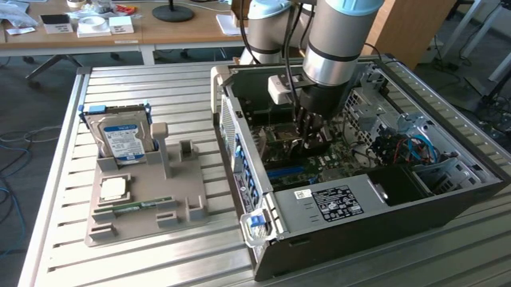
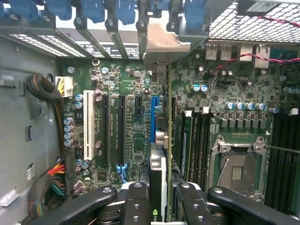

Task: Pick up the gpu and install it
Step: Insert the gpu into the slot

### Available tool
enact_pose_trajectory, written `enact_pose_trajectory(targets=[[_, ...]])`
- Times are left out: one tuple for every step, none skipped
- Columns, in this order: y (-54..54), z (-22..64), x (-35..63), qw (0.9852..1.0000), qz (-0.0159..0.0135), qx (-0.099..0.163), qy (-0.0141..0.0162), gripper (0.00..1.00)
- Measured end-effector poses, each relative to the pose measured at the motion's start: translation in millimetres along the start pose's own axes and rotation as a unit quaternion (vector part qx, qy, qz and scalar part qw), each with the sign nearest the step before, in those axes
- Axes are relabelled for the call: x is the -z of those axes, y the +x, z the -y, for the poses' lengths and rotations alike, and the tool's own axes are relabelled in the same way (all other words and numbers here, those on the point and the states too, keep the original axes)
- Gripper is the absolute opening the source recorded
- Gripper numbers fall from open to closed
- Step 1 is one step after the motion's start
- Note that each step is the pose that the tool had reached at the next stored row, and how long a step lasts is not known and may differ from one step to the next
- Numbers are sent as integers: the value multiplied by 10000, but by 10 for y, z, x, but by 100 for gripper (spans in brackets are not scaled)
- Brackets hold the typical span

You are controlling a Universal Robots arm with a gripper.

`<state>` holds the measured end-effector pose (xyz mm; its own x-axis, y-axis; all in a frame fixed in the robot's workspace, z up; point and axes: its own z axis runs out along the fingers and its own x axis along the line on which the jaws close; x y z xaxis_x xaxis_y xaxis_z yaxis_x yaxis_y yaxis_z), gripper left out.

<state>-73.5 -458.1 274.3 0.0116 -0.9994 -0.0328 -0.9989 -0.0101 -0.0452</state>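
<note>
The gpu (image 2: 158, 174) shows edge-on as a thin card, and my gripper (image 2: 159, 206) is shut on it with one black finger on each side. The card hangs upright over the motherboard (image 2: 131, 136), in line with the long blue slot (image 2: 153, 117). Its silver bracket (image 2: 161, 44) reaches the rear slot openings of the case. Whether its lower edge is seated in the slot I cannot tell. In the exterior view my gripper (image 1: 312, 134) is down inside the open computer case (image 1: 359, 206), over the board.
Black slots (image 2: 121, 126) and a white slot (image 2: 87, 124) lie beside the blue one. The CPU socket (image 2: 236, 171) and cable bundles (image 2: 56, 180) are nearby. Outside the case, a grey holder (image 1: 148, 218) carries a hard drive (image 1: 124, 140), a chip (image 1: 113, 188) and a memory stick (image 1: 131, 207).
</note>
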Motion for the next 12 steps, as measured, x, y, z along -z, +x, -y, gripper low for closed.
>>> enact_pose_trajectory(targets=[[0,0,0,10000,0,-11,1,27],[0,1,0,10000,0,-15,1,27],[1,0,0,10000,-1,-15,1,27],[2,0,0,10000,-1,-15,1,27],[2,0,0,10000,-1,-15,1,27],[2,0,0,10000,-1,-15,1,27],[2,0,0,10000,-1,-15,1,27],[2,0,0,10000,-1,-15,1,27],[2,1,0,10000,-1,-14,3,27],[3,0,1,10000,-2,-10,28,27],[3,-2,1,10000,-2,-2,81,27],[2,-4,0,9999,-1,5,123,27]])
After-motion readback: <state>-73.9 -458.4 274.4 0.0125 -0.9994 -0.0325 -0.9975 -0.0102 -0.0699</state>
